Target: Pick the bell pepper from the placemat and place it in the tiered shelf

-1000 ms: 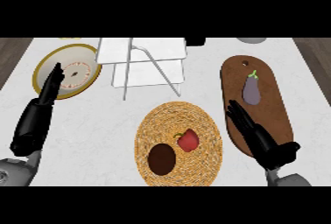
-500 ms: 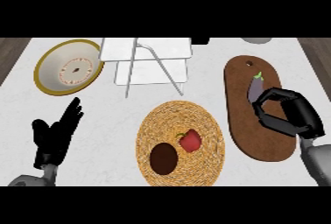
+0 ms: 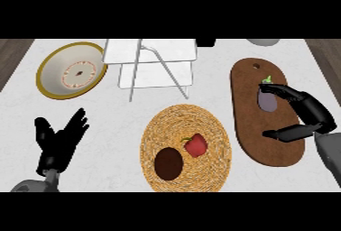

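My right hand hung open over the brown oval wooden board, fingertips at the purple aubergine, while the red bell pepper lay on the round woven straw placemat to its left.

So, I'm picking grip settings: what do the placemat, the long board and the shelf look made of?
The placemat looks like woven straw or rattan: tan coiled rings, matte. The board looks like dark brown wood, smooth, with a hang hole at its far end. The tiered shelf seems to have white flat trays on thin metal-looking rods, though it could be painted plastic.
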Robot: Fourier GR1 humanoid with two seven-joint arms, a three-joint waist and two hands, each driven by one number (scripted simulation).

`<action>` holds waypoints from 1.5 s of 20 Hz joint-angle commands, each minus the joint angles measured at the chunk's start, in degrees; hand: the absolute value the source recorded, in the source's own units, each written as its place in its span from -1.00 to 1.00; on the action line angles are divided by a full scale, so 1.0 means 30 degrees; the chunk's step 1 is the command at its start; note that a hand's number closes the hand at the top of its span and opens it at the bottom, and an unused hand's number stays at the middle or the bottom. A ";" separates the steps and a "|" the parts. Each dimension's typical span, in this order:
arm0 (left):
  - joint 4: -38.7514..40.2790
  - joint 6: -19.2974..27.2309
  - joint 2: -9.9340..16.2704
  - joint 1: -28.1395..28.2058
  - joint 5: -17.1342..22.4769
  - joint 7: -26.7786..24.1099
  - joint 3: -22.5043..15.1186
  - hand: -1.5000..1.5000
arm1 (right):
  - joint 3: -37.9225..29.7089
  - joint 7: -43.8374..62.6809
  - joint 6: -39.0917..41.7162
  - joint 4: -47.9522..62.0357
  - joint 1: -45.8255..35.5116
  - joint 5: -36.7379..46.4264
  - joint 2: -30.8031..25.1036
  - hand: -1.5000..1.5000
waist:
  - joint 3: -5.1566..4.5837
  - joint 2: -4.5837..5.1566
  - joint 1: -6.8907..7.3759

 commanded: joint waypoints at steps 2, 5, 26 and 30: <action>0.0419 -0.0450 -0.0038 -0.0676 0.0229 0.0792 0.0536 0.00 | 0.0998 0.1576 0.2412 -0.1847 -0.0756 0.0736 -0.0833 -1.00 | -0.0034 -0.0160 -0.0352; -0.0088 -0.0069 -0.0094 -0.0156 -0.0171 0.0921 0.0594 0.00 | 0.1594 0.2891 0.2532 -0.5063 0.0621 0.1174 -0.1126 -1.00 | -0.0038 -0.0223 -0.0500; 0.0530 -0.0106 -0.1532 -0.0802 -0.1480 0.1013 0.1128 0.00 | 0.6356 2.0975 -0.1403 -1.4719 0.0743 0.7573 0.3759 -1.00 | -0.0028 -0.0148 -0.0341; -0.0604 -0.1069 -0.1380 0.0571 -0.1251 0.1138 0.1687 0.00 | 0.6351 2.0750 -0.0960 -1.4450 0.1268 0.9323 0.4488 -1.00 | -0.0022 -0.0152 -0.0291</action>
